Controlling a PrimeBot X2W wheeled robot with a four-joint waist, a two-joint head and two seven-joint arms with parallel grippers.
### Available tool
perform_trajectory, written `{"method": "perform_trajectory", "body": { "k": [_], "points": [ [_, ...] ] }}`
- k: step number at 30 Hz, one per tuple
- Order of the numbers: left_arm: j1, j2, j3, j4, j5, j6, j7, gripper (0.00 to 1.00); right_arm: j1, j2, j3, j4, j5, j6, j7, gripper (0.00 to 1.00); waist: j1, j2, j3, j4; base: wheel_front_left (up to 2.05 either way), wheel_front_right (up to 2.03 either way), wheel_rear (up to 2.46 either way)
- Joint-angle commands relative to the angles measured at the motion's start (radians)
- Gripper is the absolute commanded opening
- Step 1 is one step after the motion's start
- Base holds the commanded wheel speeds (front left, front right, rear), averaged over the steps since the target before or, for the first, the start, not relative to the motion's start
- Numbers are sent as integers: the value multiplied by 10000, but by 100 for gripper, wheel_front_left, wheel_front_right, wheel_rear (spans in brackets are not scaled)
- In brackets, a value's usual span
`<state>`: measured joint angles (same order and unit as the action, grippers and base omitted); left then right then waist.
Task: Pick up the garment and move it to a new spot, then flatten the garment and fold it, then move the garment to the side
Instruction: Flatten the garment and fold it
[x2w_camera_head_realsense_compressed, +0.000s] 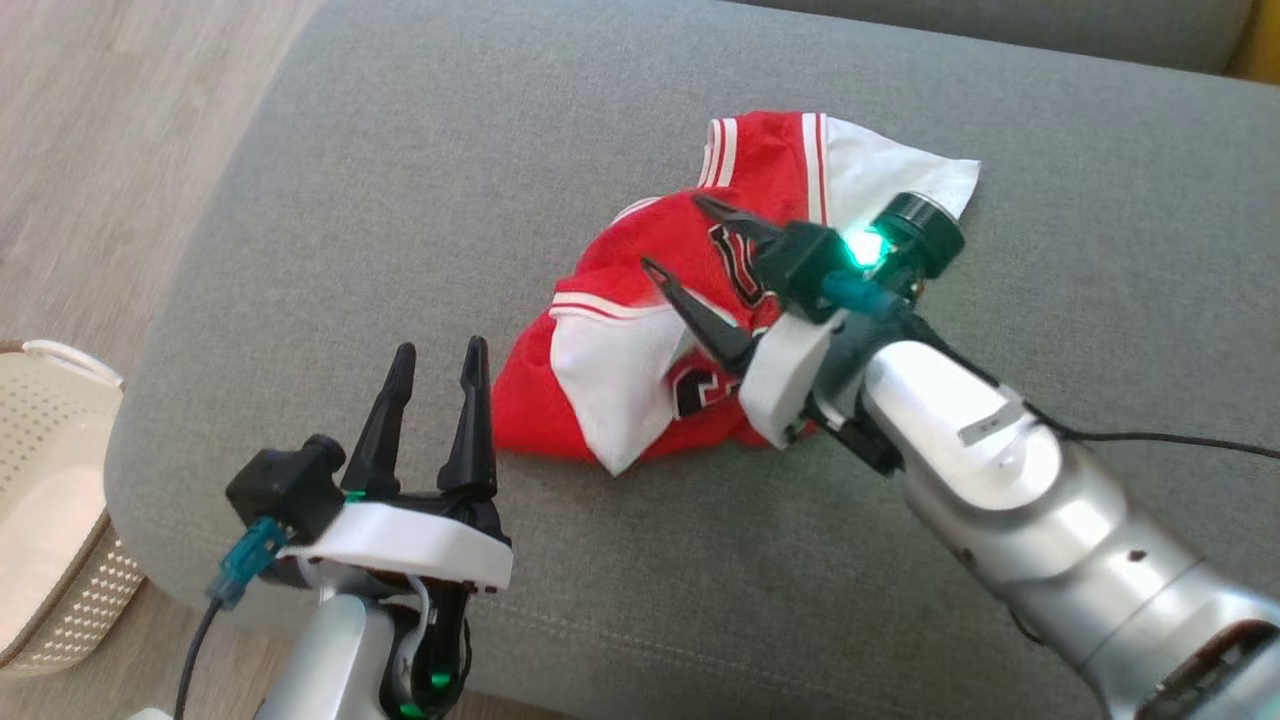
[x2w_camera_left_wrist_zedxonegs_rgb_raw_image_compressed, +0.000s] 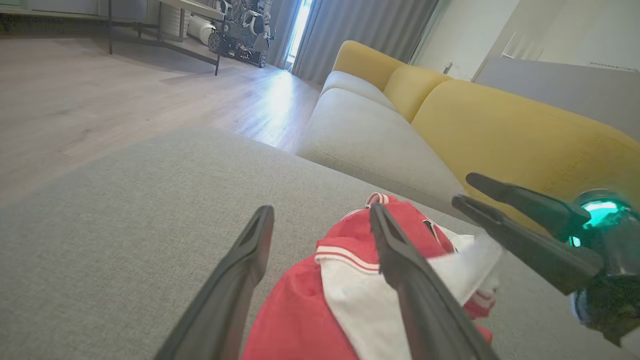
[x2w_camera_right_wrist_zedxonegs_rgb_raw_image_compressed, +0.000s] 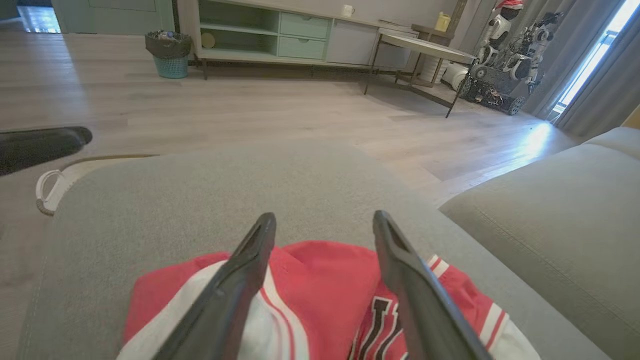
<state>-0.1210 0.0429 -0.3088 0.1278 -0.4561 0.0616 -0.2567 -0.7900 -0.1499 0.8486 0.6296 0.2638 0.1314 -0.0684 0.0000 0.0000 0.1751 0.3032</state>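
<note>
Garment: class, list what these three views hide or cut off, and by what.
Head view: garment print partly hidden by the right jaws; unreadable.
Left wrist view: its near part is cut off by the bottom edge.
Right wrist view: lower part cut off by the bottom edge; lettering partly behind a finger.
</note>
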Motion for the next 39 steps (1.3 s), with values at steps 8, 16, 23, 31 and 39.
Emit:
{"method": "perform_trajectory", "body": {
  "k": [8, 16, 23, 31, 39],
  "points": [
    [-245, 74, 599, -344, 168, 21, -51, 100, -513, -861, -504, 89, 649, -7, -153, 100, 0, 0, -158, -521, 0, 0, 0],
    [-301, 74, 995, -695, 324, -42, -51, 100, 738, -1216, -3228, -378, 367, -7, -1031, 100, 0, 0, -709, -1296, 0, 0, 0],
    [-194, 74, 1099, -1004, 414, 0, -51, 100, 3304, -760, -5951, -1855, -298, -7, -1557, 100, 0, 0, -949, -1776, 0, 0, 0],
    [67, 74, 1151, -1025, 397, 4, -51, 100, 5504, 362, -7744, -3576, -798, -7, -1340, 100, 0, 0, -913, -2108, 0, 0, 0],
    [-72, 74, 1018, -983, 364, -50, -51, 100, 6038, 710, -8008, -4687, -1260, -7, -727, 100, 0, 0, -696, -1991, 0, 0, 0]
  ]
}}
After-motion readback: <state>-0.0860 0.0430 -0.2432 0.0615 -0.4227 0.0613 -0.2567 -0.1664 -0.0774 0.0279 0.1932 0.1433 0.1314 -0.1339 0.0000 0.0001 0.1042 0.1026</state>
